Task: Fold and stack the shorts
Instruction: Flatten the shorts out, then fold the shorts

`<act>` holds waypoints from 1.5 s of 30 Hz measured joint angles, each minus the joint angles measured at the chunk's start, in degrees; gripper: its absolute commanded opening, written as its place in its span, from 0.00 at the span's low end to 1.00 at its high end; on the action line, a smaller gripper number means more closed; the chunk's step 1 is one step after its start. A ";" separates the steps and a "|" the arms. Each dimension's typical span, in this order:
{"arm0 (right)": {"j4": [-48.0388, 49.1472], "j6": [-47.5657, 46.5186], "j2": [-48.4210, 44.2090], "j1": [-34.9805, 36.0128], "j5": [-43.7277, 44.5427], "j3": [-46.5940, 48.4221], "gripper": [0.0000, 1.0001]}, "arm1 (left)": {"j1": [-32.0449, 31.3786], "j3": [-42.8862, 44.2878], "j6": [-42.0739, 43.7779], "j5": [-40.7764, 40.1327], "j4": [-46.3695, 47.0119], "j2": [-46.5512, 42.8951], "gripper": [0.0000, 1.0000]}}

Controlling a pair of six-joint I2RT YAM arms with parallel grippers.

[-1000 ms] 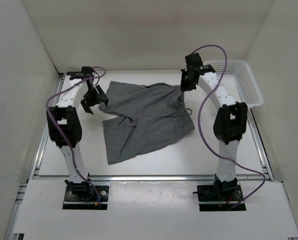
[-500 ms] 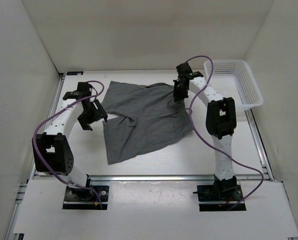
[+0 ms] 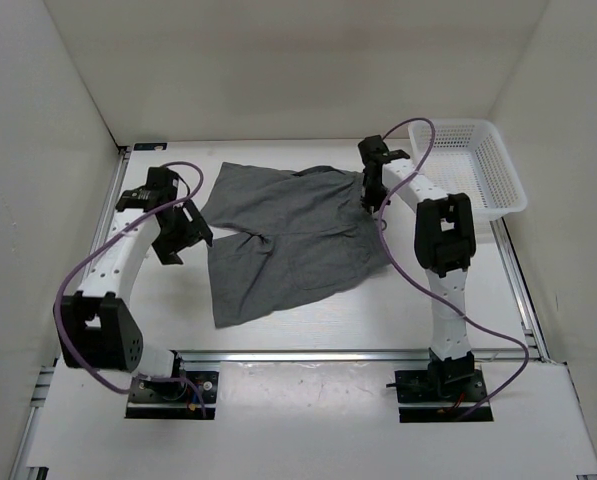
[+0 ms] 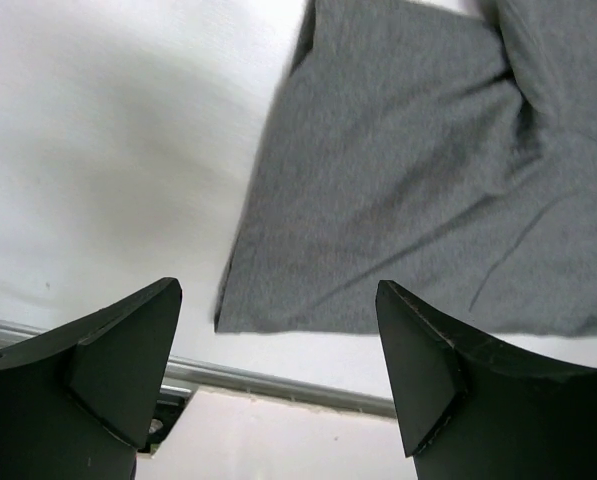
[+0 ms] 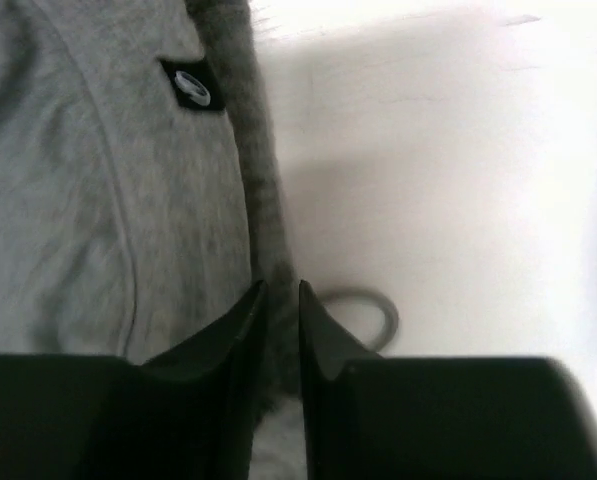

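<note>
Opening at shorts [image 3: 288, 240] waistband, right gripper [image 5: 280, 292]

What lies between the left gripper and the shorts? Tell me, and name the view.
Only a narrow strip of bare white table lies between the left gripper and the shorts; the top view shows it best.

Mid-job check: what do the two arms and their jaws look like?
The left arm and right arm are white, hole-dotted links joined by bulky black housings, each trailing a purple cable. The left gripper and right gripper have plain black, tapered jaws.
</note>
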 measured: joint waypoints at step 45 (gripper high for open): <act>20.26 12.59 -45.59 -6.86 -29.64 -62.05 0.61 | -17.35 -25.05 -27.34 -1.42 8.72 -1.60 0.10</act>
